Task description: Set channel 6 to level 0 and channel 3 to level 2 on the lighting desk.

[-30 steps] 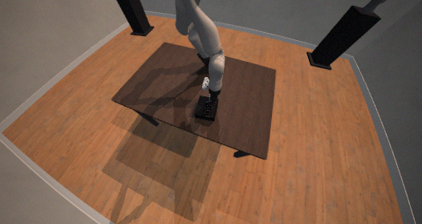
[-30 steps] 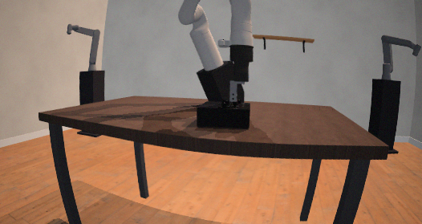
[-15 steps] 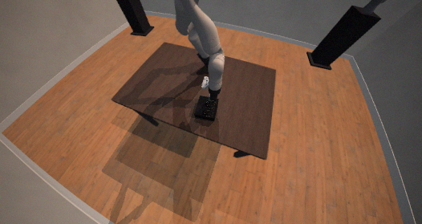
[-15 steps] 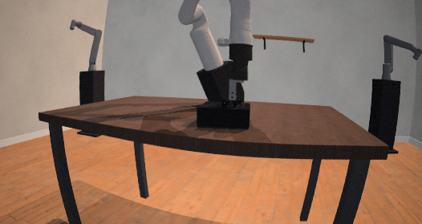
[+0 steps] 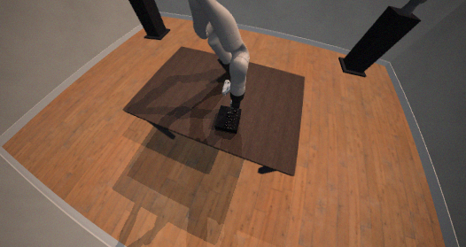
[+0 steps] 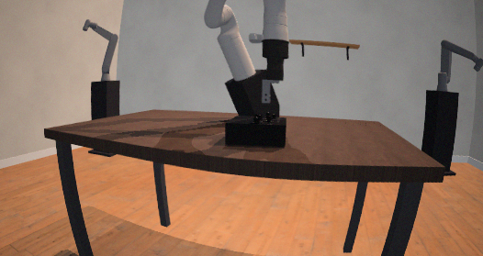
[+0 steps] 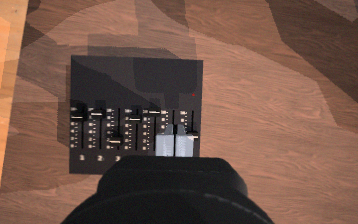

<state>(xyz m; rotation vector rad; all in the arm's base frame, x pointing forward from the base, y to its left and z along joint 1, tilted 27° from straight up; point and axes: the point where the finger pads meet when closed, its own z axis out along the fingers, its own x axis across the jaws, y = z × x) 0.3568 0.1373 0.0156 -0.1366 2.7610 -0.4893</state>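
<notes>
The lighting desk (image 7: 136,82) stands flat on the wooden table (image 7: 290,125), near the table's middle. In the wrist view, going left to right, the first two fader caps (image 7: 78,114) sit high in their slots, the third (image 7: 114,140) sits low, the next ones high. Toward the right end, the gripper (image 7: 174,142) points straight down with its grey fingers pressed together, holding nothing, tips over the lower part of the rightmost slots. The white arm (image 6: 275,16) descends vertically onto the desk.
</notes>
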